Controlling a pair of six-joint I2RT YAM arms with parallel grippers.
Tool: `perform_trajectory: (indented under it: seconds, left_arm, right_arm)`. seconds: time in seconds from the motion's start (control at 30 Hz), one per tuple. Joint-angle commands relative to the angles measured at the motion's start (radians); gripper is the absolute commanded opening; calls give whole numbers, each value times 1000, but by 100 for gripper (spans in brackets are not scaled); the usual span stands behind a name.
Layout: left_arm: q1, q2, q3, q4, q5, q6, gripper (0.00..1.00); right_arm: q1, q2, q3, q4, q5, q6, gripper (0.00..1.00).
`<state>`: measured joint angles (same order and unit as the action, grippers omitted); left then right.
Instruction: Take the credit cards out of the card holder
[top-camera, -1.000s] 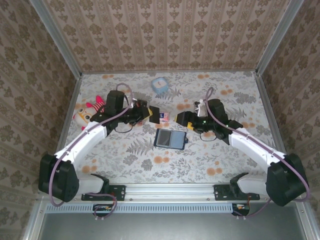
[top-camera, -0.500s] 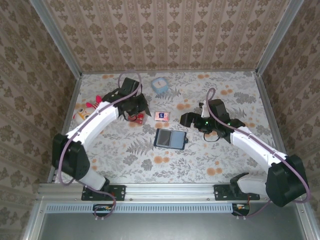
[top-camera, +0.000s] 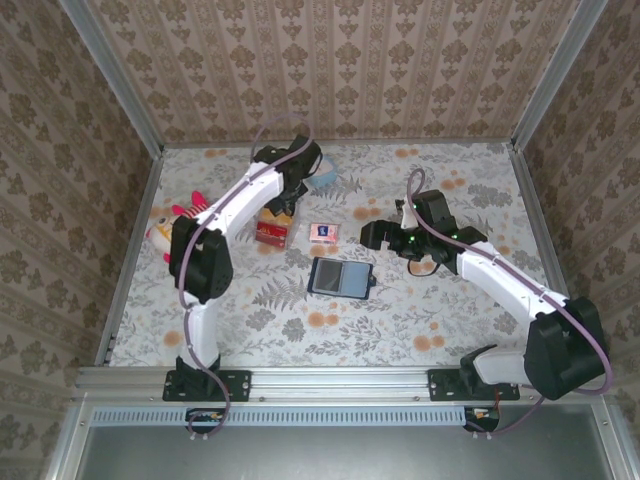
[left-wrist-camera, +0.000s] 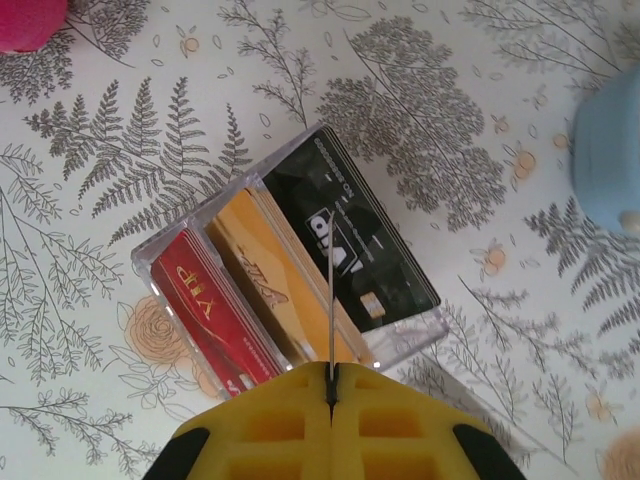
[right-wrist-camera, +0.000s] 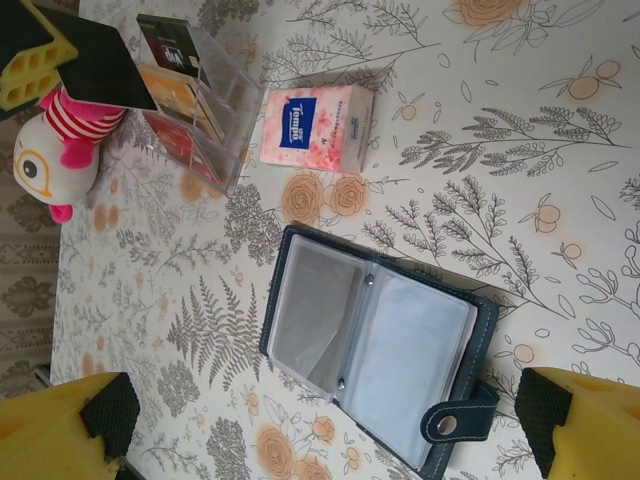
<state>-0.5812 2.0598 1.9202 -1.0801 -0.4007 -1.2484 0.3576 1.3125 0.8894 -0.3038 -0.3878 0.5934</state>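
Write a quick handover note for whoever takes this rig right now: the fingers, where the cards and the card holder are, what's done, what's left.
The left gripper: fingers shut on the held card, above the clear box.
The right gripper: open, holding nothing, near the card holder.
The card holder lies open on the table; the sleeves facing up look empty.
Done: three cards stand in the clear box, red, orange and black.
Left: probably drop the held card in the box, then check the other sleeves.
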Motion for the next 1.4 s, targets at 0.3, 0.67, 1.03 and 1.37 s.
perform_trajectory:
  seconds: [0.3, 0.67, 1.03, 1.37]
  left_arm:
    - [1, 98, 129, -102, -93, -284, 0]
    - [0, 128, 98, -27, -79, -432, 0]
    - [2, 140, 80, -30, -112, -506, 0]
    - [20, 126, 18, 6, -104, -544, 0]
  right_arm:
    - [-5, 22, 2, 33, -31, 3, 100]
    - [-6, 35, 6, 28, -58, 9, 100]
    - [-7, 44, 9, 22, -83, 13, 100]
    - [-7, 56, 16, 20, -94, 23, 100]
